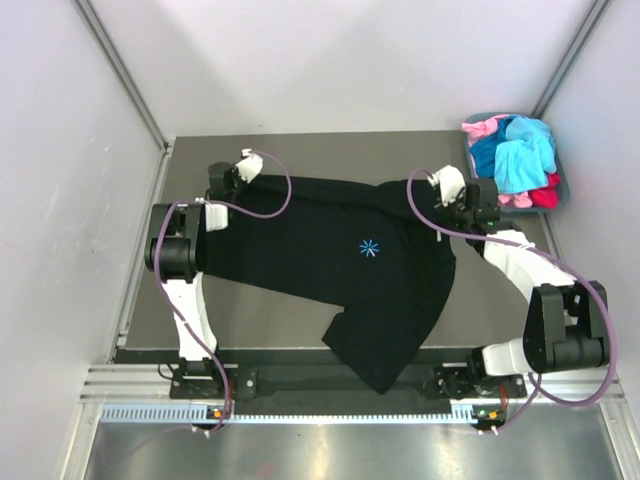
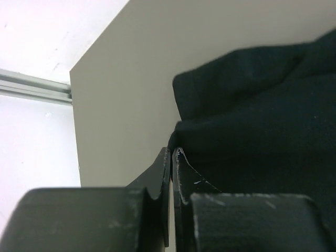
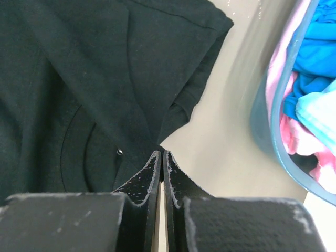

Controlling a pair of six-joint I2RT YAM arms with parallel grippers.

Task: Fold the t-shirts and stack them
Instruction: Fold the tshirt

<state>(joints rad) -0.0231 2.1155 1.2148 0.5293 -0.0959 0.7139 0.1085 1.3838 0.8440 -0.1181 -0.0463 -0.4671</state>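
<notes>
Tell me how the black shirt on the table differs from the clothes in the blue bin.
The black shirt is one dark garment spread across the table; the clothes are several bright blue and pink pieces bunched together. The left gripper and right gripper pinch the black shirt; the clothes lie untouched. Neither is folded.

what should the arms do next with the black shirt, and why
Probably lift both ends slightly and draw the shirt toward the far side of the table. The left gripper and right gripper both look pinched shut on its far edge. It lies crooked and bunched, and one corner hangs over the table's near edge.
</notes>
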